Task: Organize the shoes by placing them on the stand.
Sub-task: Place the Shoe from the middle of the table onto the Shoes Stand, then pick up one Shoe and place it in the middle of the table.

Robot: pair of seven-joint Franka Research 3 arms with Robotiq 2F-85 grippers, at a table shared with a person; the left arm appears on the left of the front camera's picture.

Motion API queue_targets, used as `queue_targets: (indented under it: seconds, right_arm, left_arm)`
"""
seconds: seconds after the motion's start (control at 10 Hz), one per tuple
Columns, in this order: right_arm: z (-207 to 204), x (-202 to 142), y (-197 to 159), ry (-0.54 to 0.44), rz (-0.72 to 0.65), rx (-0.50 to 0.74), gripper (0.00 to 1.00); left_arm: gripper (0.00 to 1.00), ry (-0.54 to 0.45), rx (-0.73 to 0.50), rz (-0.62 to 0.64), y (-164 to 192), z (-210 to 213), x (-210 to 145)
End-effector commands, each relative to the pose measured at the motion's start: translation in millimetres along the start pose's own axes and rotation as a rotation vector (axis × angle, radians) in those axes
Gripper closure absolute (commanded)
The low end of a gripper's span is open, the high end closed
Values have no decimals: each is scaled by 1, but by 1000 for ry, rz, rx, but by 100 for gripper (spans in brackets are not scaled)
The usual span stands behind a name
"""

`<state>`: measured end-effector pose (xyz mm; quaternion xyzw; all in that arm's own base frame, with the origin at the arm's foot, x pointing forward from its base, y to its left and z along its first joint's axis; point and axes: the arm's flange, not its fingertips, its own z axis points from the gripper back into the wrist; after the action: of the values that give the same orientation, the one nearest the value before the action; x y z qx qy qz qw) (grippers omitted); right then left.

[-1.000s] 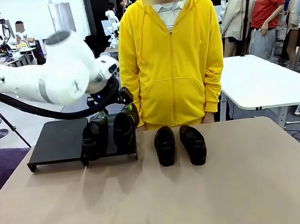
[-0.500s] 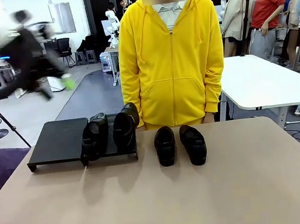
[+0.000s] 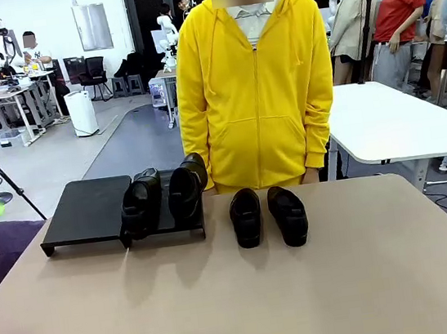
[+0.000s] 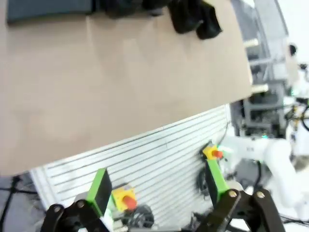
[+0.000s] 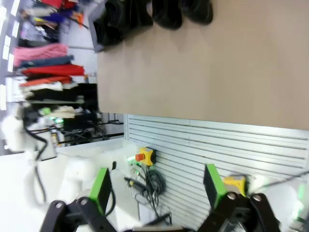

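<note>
Two dress shoes (image 3: 184, 193) are up on the stand (image 3: 85, 208), on its right panel a bit left of centre frame. The two loafers (image 3: 246, 217) sit on the table (image 3: 242, 304) just right of it, in front of a person (image 3: 254, 89) in yellow. The left gripper (image 4: 157, 179) and right gripper (image 5: 155, 181) both have fingers spread apart, holding nothing.

The stand (image 3: 87, 208) has its left panel bare, but two shoes (image 3: 142, 204) fill the right one. The near half of the table (image 3: 242, 304) lies open. Two loafers (image 3: 246, 217) sit mid-table, with a person (image 3: 254, 89) close behind them.
</note>
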<state>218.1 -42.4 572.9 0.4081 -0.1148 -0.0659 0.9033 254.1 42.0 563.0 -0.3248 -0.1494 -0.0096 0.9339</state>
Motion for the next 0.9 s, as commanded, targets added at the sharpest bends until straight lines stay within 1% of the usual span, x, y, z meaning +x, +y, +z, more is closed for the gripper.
queue_targets:
  seconds: [0.0,0.1,0.8]
  right_arm:
    - [-1,1,1,-1,20,20,0]
    - [-1,1,1,-1,20,20,0]
    - [-1,1,1,-1,20,20,0]
  left_arm:
    - [0,-156,10,156,-7,1,-67]
    - [0,0,0,0,0,0,0]
    - [0,0,0,0,0,0,0]
